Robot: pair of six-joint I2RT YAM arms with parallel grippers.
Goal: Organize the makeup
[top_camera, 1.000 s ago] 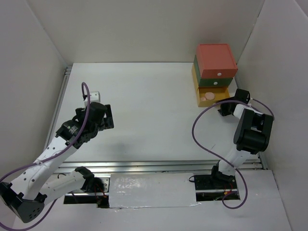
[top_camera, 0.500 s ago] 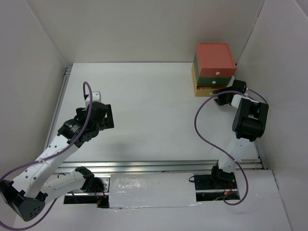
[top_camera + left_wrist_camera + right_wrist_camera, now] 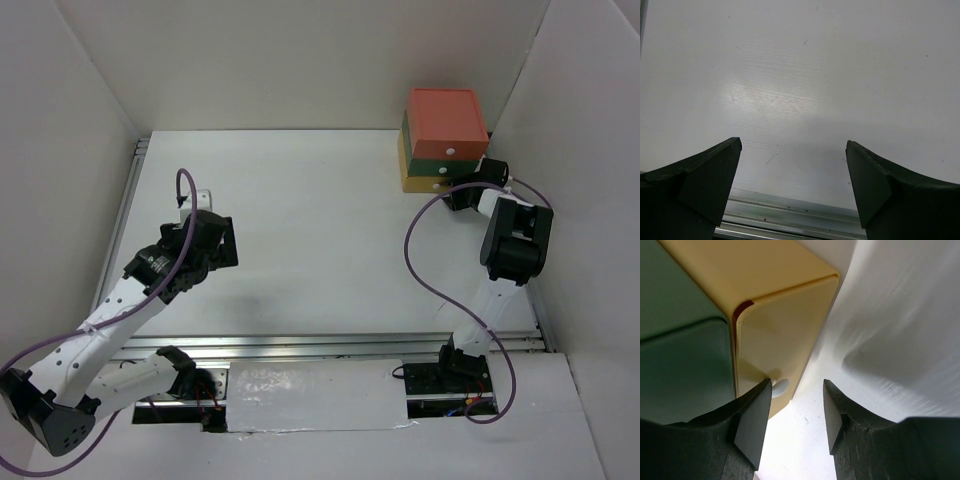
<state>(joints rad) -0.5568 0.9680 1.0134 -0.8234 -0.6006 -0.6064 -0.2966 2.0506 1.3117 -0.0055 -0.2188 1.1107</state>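
Left gripper [image 3: 792, 147] at 9 o'clock above table [image 3: 800, 75], jaws spread fully, empty; right gripper [image 3: 796, 390] at 2 o'clock, jaws half parted, clasping nothing, against yellow drawer [image 3: 775, 340] front, knob [image 3: 780, 387] beside one finger; makeup hidden, position cannot tell.

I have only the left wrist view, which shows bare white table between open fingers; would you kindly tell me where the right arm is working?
Observer: In the top view, the right gripper is at the front of the yellow bottom drawer of the stacked red, green and yellow plastic drawer box, at the table's far right corner.
Operator: Thank you; is it gripping the drawer?
Observer: No. The right wrist view shows its fingers apart, with the drawer's small white knob between them, close to one finger.
Operator: Is that drawer open?
Observer: It looks pushed in, roughly flush with the green drawer above.
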